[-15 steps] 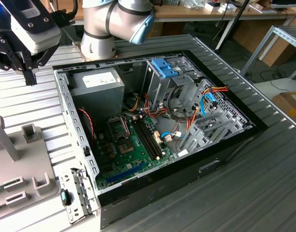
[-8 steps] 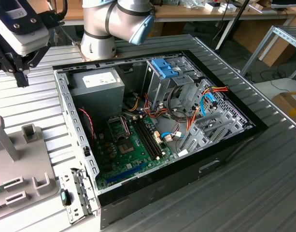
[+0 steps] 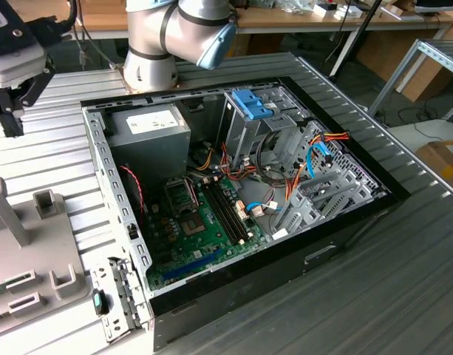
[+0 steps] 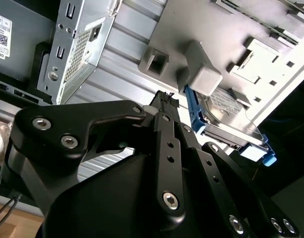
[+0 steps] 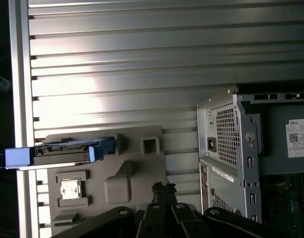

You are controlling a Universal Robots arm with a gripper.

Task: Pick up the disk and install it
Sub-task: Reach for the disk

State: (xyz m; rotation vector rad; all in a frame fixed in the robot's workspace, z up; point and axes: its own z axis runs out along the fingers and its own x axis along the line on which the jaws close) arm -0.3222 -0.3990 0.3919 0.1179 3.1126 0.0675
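The disk [image 5: 62, 151] is a silver-grey drive in a blue plastic carrier. It stands on edge in a slot of the grey fixture plate [image 5: 137, 171]. In the second wrist view the disk [image 4: 230, 113] shows its labelled face beside a grey block of the fixture plate [image 4: 191, 29]. My gripper [image 5: 164, 188] hovers above the plate, a short way off the disk, black fingers closed together on nothing. In the second wrist view the gripper [image 4: 166, 97] points at the plate near the disk's blue edge. In the exterior view the gripper [image 3: 12, 111] hangs at the far left above the slatted table.
The open computer case [image 3: 344, 222] lies in the table's middle, with a green motherboard [image 3: 204, 222], a grey power-supply box [image 3: 148, 126] and a metal drive cage with a blue latch [image 3: 252, 103]. The arm's base [image 3: 152, 52] stands behind it. The fixture plate [image 3: 34, 255] lies at the exterior view's left.
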